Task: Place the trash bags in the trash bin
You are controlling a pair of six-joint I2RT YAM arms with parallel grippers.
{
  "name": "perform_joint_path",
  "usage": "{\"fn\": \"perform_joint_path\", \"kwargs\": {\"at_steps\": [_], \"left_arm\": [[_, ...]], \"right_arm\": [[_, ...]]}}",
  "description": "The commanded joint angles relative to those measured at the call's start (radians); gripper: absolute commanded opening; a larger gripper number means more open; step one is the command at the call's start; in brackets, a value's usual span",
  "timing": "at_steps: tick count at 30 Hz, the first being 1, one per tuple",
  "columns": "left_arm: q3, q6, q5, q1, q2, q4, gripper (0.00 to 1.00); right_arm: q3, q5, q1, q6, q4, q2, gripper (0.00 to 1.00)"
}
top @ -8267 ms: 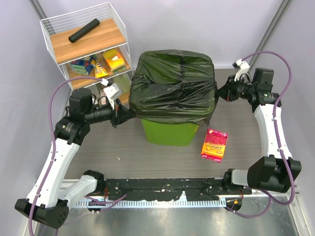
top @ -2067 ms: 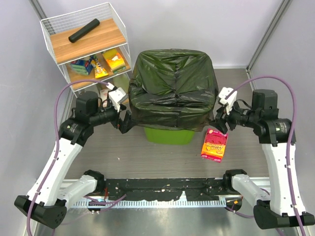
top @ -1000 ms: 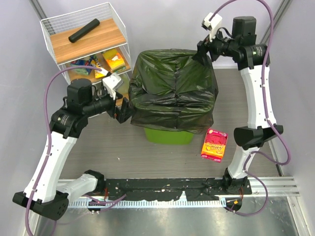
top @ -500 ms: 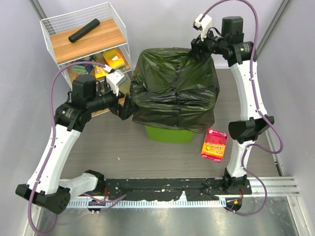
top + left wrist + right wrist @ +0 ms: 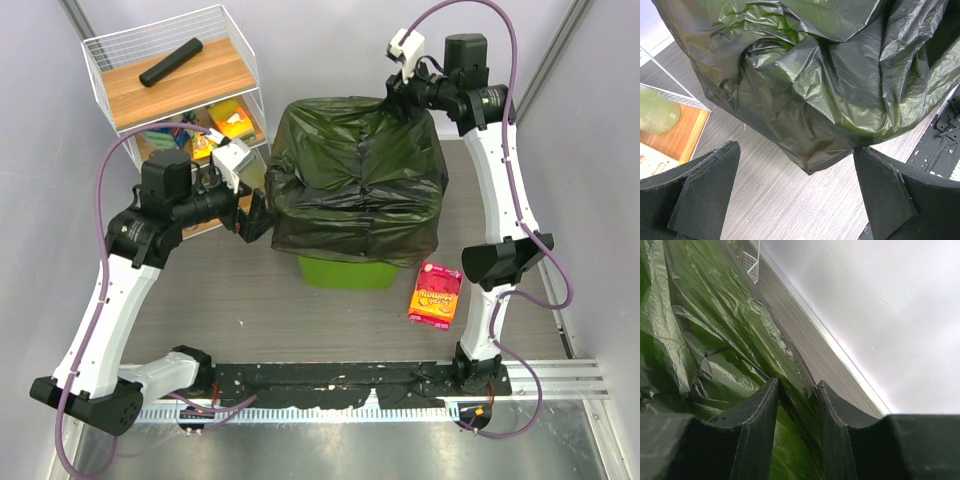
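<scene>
As the trash bags (image 5: 355, 175) cap the trash bin (image 5: 345, 272), fitting looks unfinished.
Right pincer (image 5: 398, 103) is closing on the far hem to seat it; left pincer (image 5: 252, 215) gapes wide at loose folds.

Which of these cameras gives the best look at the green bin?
The top external view: the trash bin shows as a bare lime-green strip below the draped trash bag. Both wrist views show only black plastic with green glowing through it, no bare bin wall.
</scene>
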Motion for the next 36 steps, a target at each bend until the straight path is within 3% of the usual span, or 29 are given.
{"fn": "perform_joint_path", "kwargs": {"at_steps": [1,4,7,10,24,36], "left_arm": [[0.042,0.017,0.003,0.001,-0.022,0.008,1.00],[0.046,0.020,0.001,0.001,-0.025,0.002,1.00],[0.050,0.020,0.000,0.001,-0.025,0.004,1.00],[0.055,0.020,0.001,0.001,-0.022,0.005,1.00],[0.091,-0.003,-0.048,0.001,0.015,0.060,1.00],[0.113,-0.015,-0.086,0.001,0.036,0.071,1.00]], "right_arm": [[0.032,0.033,0.003,-0.019,0.077,0.012,0.38],[0.032,0.040,0.005,-0.018,0.089,0.015,0.28],[0.031,0.042,0.003,-0.011,0.092,0.012,0.12],[0.022,0.055,0.003,-0.004,0.109,0.000,0.04],[0.031,0.114,0.003,0.028,0.227,0.026,0.01],[0.072,0.175,0.000,-0.050,0.308,0.107,0.01]]}}
